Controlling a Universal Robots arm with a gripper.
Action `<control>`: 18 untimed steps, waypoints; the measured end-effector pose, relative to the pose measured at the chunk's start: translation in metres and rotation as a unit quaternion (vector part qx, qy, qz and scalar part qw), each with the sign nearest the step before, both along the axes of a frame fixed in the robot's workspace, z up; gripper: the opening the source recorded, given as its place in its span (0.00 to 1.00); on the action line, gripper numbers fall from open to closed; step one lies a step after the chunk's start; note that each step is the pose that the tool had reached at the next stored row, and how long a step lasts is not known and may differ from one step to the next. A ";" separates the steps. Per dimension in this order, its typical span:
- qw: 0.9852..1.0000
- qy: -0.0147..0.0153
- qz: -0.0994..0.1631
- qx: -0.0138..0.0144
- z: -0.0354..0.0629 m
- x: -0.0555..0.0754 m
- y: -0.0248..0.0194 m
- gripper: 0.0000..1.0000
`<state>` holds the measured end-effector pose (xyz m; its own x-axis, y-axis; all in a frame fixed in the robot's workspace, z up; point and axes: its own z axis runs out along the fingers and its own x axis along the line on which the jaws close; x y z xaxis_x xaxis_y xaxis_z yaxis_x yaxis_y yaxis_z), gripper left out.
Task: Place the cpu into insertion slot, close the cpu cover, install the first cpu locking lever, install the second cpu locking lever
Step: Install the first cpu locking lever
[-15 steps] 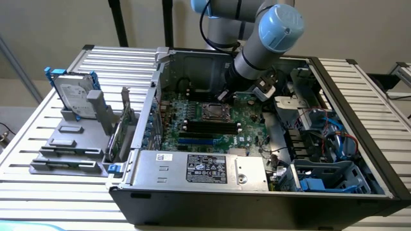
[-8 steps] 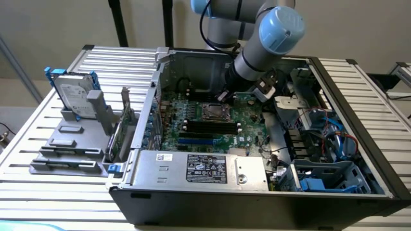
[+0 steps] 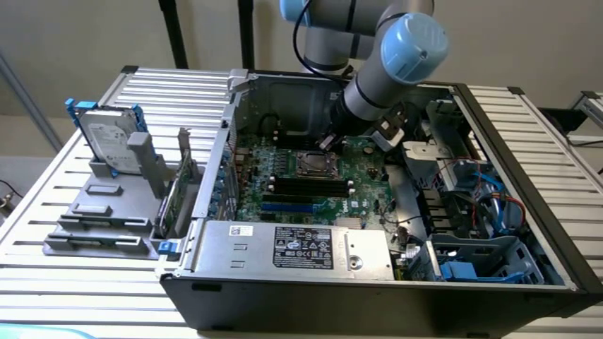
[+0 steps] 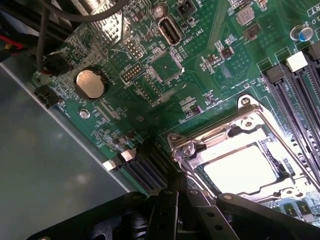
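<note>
At the exterior view's centre the gripper [image 3: 330,140] hangs near the cpu cover [image 4: 215,136], its jaws shut. Glare whitens the cpu [image 4: 240,170] within the cover's window.

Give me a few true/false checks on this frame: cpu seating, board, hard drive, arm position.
1. The silvery square cpu lies framed by the window of the thin silver metal cover. True.
2. A round silver coin battery sits on the green circuit board. True.
3. The silver hard drive is mounted inside the black computer case. False: it stands in a grey plastic holder on the white slatted table, to the exterior view's left of the case.
4. The grey and blue robot arm is parked outside the case. False: it reaches down into the case, over the board.
</note>
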<state>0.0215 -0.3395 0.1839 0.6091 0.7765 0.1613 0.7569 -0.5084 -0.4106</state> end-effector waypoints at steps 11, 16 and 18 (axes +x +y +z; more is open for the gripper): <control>1.000 0.001 0.002 0.004 0.0079 -0.001 0.0001 0.11; 1.000 0.001 0.003 0.004 0.0124 -0.009 -0.0019 0.11; 1.000 0.000 0.003 0.004 0.0131 -0.015 -0.0025 0.11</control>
